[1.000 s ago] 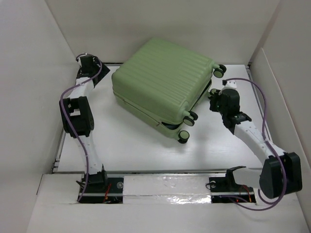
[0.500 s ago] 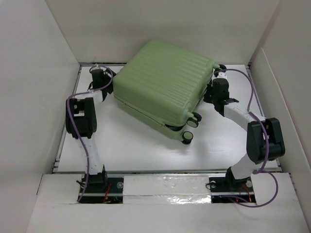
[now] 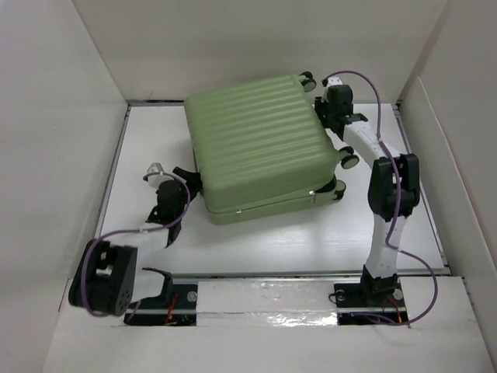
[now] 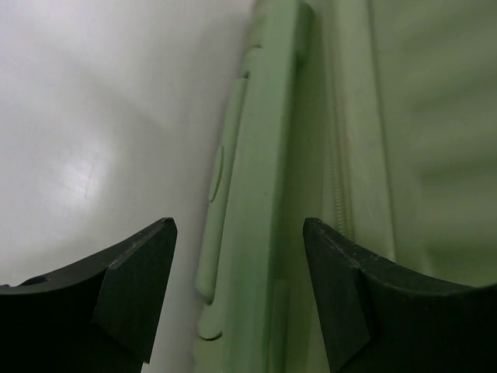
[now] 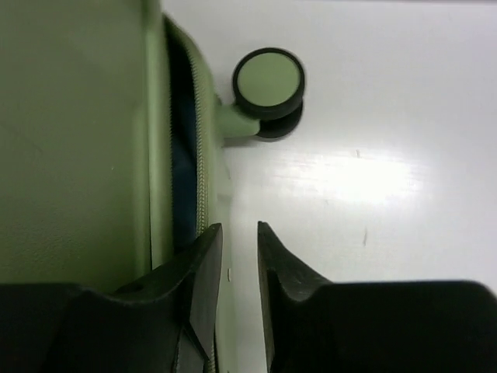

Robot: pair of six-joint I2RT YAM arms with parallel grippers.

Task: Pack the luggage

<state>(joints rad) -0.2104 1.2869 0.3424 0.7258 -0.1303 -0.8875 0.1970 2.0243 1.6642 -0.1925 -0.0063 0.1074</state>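
Centre frame: luggage (image 3: 260,148), lid down, zip gaping. Left gripper (image 4: 237,291) apart, straddling seam; right gripper (image 5: 239,268) nearly together. Advisable: press evenly.

i see the luggage (image 3: 260,148) filling the middle and far part of the table (image 3: 256,241). bare table runs along its near side and down the far-left strip, so i could pass there. my left gripper (image 4: 241,299) is spread against its near-left edge; my right gripper (image 5: 239,272), fingers close together, sits tight by the seam beside a wheel (image 5: 268,81), the right wall (image 3: 454,171) close.
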